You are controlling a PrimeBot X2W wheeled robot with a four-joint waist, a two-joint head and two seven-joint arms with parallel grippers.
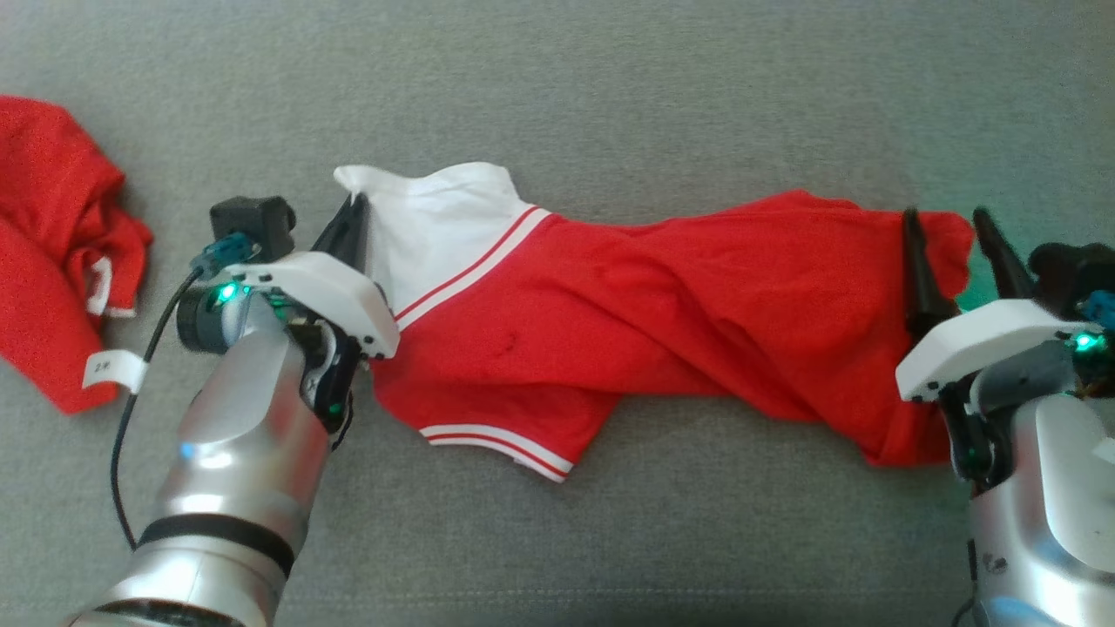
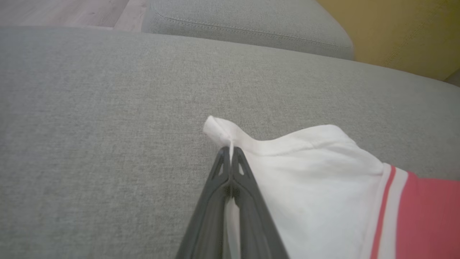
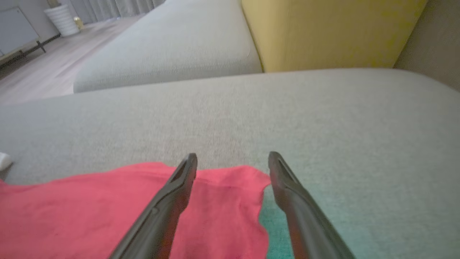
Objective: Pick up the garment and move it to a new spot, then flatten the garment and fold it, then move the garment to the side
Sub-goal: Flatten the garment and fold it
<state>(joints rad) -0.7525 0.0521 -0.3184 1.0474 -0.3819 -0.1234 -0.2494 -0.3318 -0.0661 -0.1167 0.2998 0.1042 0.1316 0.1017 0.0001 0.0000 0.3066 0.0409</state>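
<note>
A red garment with a white sleeve and red-white stripe trim lies stretched across the grey cushion, twisted along its length. My left gripper is shut on the white sleeve's edge at the garment's left end. At the right end my right gripper stands open above the red hem corner, one finger over the cloth and the other finger over bare cushion.
A second red garment with a white label lies crumpled at the left edge. Beyond the cushion in the wrist views stand another grey cushion, a yellow backrest and wooden floor.
</note>
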